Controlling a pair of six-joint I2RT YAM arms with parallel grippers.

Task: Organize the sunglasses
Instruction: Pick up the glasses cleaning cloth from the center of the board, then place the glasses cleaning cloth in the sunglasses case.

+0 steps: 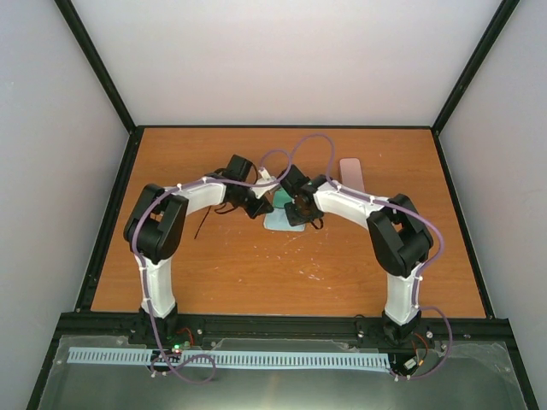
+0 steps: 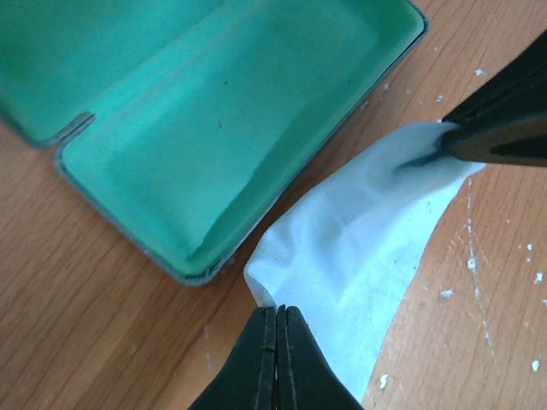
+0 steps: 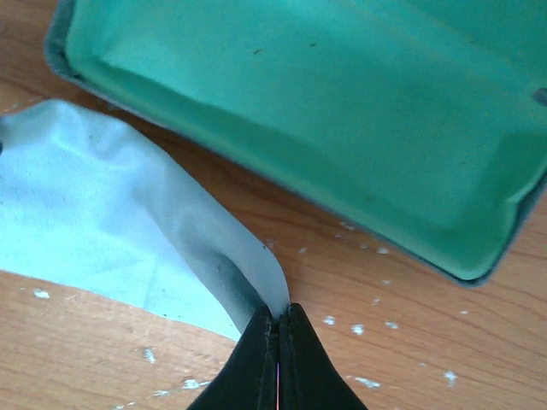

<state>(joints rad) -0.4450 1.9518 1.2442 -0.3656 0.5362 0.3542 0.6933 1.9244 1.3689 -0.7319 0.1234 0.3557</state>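
Note:
A light-blue cloth (image 2: 367,239) lies on the wooden table beside an open case (image 2: 222,128) with a green lining and nothing in it. My left gripper (image 2: 277,309) is shut on one corner of the cloth. My right gripper (image 3: 279,312) is shut on the opposite corner of the cloth (image 3: 94,222), with the case (image 3: 325,111) just beyond it. From above, both grippers (image 1: 259,207) (image 1: 299,209) meet over the cloth (image 1: 282,222) at mid-table. A thin black line (image 1: 200,226) beside the left arm looks like an arm of the black sunglasses; the rest of them is hidden.
A closed pink case (image 1: 351,175) lies behind the right arm, toward the back of the table. White specks dot the wood near the cloth. Black frame rails edge the table on all sides.

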